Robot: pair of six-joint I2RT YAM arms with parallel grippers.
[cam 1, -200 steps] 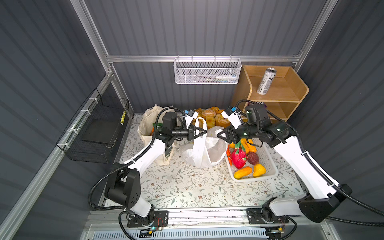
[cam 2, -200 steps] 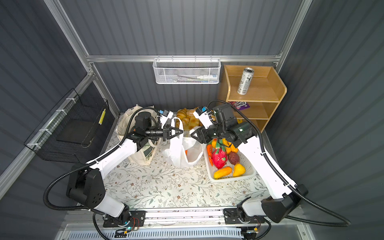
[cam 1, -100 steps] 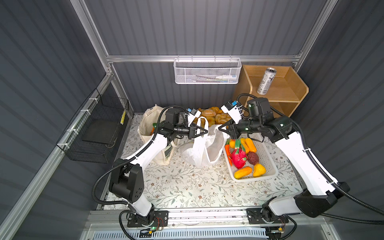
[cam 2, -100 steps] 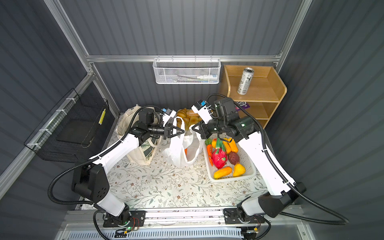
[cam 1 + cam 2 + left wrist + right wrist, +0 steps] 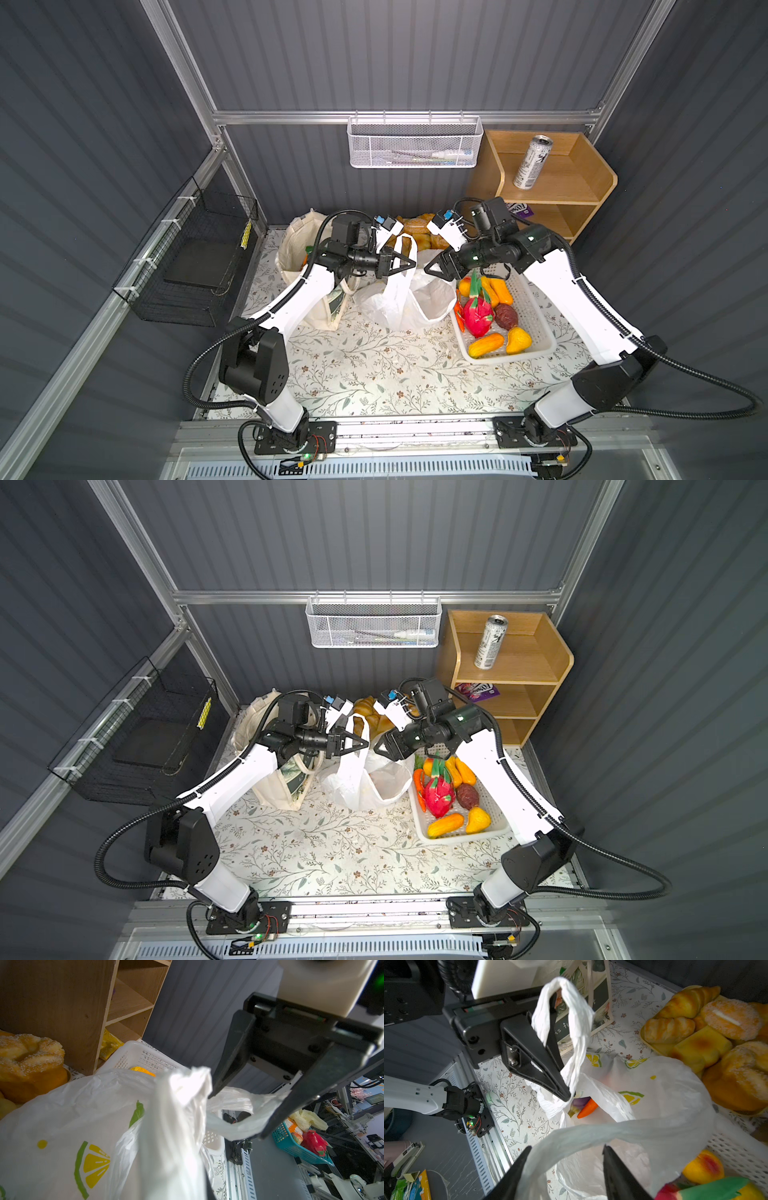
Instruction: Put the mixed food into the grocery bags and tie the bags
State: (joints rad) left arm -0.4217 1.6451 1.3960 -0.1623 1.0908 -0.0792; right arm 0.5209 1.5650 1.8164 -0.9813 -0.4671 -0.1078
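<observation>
In both top views the lemon-printed plastic bag (image 5: 399,303) (image 5: 357,783) stands mid-table, with the cream canvas tote (image 5: 295,245) (image 5: 274,791) to its left. My left gripper (image 5: 411,264) (image 5: 365,744) (image 5: 566,1097) is shut on one twisted handle of the plastic bag and holds it up. My right gripper (image 5: 434,270) (image 5: 376,748) (image 5: 566,1147) (image 5: 236,1116) is open, and the bag's other handle lies across its spread fingers. A purple eggplant (image 5: 581,1102) shows inside the bag (image 5: 664,1095). The silver drink can (image 5: 532,162) (image 5: 490,642) stands on the top shelf.
A white perforated basket (image 5: 536,316) holding a dragon fruit and other toy produce sits right of the bag. Bread rolls (image 5: 415,226) lie behind the bag. The wooden shelf (image 5: 582,183) stands at the back right, and a black wire basket (image 5: 199,257) hangs on the left wall.
My right gripper has edged left, closer to the plastic bag's mouth. The left gripper has kept its hold on the handle in about the same place.
</observation>
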